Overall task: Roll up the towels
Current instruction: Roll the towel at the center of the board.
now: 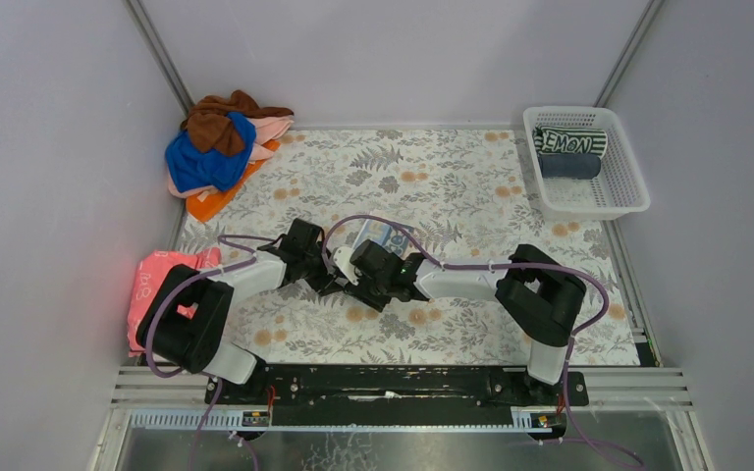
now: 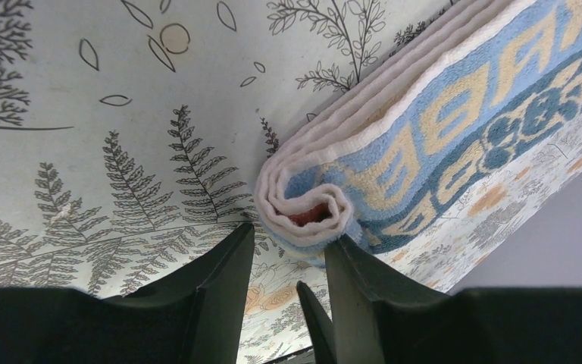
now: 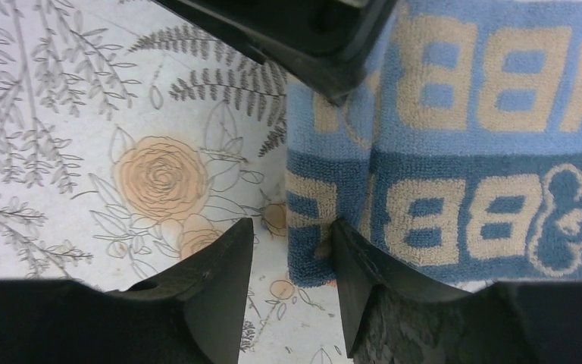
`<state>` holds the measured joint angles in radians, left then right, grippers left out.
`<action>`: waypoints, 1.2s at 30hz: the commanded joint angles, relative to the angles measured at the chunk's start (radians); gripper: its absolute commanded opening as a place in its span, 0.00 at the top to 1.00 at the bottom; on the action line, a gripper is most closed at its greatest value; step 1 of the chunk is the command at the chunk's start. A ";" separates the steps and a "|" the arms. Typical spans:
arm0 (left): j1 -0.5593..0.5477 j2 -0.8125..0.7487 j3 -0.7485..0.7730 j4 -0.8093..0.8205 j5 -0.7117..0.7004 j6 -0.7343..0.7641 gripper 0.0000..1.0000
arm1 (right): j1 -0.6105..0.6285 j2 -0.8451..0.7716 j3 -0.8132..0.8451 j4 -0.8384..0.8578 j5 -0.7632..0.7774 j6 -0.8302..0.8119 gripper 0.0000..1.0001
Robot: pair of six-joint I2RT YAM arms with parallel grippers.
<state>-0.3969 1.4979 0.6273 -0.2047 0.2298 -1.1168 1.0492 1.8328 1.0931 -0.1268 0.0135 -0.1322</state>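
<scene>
**Roll started on letter-printed towel, table centre**

Letter-printed towel (image 2: 455, 129) is laid on the floral table cover (image 1: 471, 186) at centre. In the top view it is mostly hidden under both wrists. One end is already curled into a tight spiral.

Left gripper (image 2: 289, 235): jaws about half apart, tips flanking the spiral's end. Whether it is pinched cannot be told.
Right gripper (image 3: 293, 231): jaws parted, nothing clamped. One fingertip is at the towel's corner, the other over bare cover.

Step judged: first turns of the roll. To be done well:
- Spiral to be kept tight and square to the long edges.
- Both ends to be advanced together, so telescoping is avoided.
- Flat tail to be held down lightly, not dragged.
- Terry looks springy, so unrolling is likely if it is released early.

View differences:
- Left wrist: only here are the spiral's cross-section and stacked white layers shown.
- Right wrist: the flat printed face and a crease are shown, with a dark finger, judged the left claw's, at 12 o'clock.
- Top: only here are seen the pile of towels (image 1: 218, 147) at 10 o'clock, the pink flat item (image 1: 157, 275) at 9 o'clock, and the white basket (image 1: 638, 186) at 2 o'clock with a striped roll (image 1: 570, 143) and a dark grey roll (image 1: 569, 167) inside.
</scene>
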 commanded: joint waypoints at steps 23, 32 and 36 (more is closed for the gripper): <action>0.044 -0.060 -0.002 -0.241 -0.132 0.133 0.35 | -0.047 0.053 0.065 -0.071 -0.413 0.118 1.00; 0.050 -0.294 -0.008 -0.398 -0.174 0.118 0.18 | -0.236 0.126 0.003 0.230 -0.839 0.494 1.00; 0.050 -0.346 -0.031 -0.398 -0.140 0.112 0.17 | -0.287 0.188 -0.015 0.334 -0.968 0.631 1.00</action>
<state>-0.3523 1.1934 0.6258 -0.5396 0.0994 -1.0119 0.8017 1.9736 1.0966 0.0547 -0.7383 0.3019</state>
